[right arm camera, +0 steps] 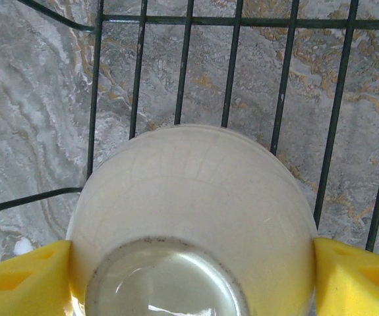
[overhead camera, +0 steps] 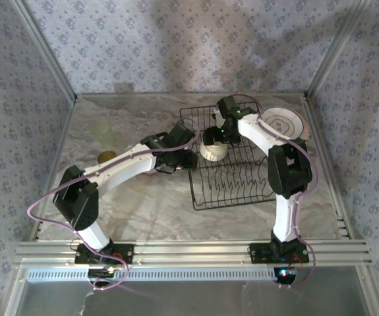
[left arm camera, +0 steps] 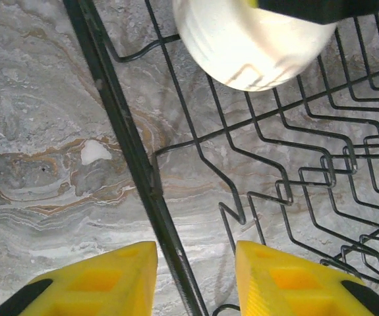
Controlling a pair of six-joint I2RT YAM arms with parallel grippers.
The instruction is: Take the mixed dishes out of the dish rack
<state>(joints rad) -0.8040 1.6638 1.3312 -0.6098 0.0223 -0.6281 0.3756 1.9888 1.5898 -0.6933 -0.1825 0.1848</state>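
A cream bowl (overhead camera: 213, 151) sits upside down in the back left part of the black wire dish rack (overhead camera: 232, 191). My right gripper (overhead camera: 217, 138) reaches down over it. In the right wrist view its yellow fingers (right arm camera: 24, 280) press against both sides of the bowl (right arm camera: 189, 197), foot ring up, over the rack's wires (right arm camera: 184, 66). My left gripper (overhead camera: 188, 160) hangs at the rack's left side. In the left wrist view it (left arm camera: 196, 276) stands open astride the rack's rim wire (left arm camera: 120, 125), touching nothing, with the bowl (left arm camera: 248, 39) ahead.
A round plate with a ringed face (overhead camera: 283, 122) lies on the table right of the rack. An olive-brown cup (overhead camera: 106, 157) and a pale yellowish dish (overhead camera: 103, 128) stand at the far left. The marble tabletop (overhead camera: 149, 197) is bare in front of the rack.
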